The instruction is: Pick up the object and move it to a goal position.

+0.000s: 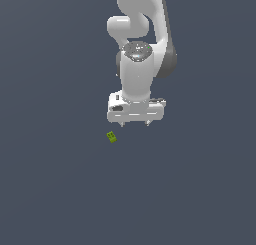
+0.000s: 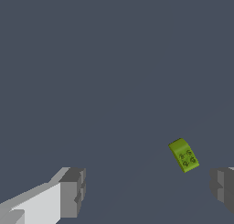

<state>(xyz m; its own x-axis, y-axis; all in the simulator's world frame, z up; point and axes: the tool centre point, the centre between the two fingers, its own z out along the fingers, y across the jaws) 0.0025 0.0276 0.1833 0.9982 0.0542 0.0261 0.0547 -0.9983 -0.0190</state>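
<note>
My gripper (image 2: 146, 191) was spread wide and held nothing; its 2 grey fingertips (image 2: 73, 191) stood well apart. Just beyond them, nearer one fingertip than the other, lay the lime-green block (image 2: 183, 155), not yet between the jaws. In the exterior view the block (image 1: 111, 137) sat at about 8 o'clock from my gripper (image 1: 135, 124). It looked tiny, rigid and probably light; I judged its 2 long sides the best hold, since so small a piece could slip.

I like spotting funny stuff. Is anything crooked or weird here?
Nothing looks broken. The tiny lime-green rectangular block lies turned at an angle, apart from the open white gripper, toward the exterior view's left.
</note>
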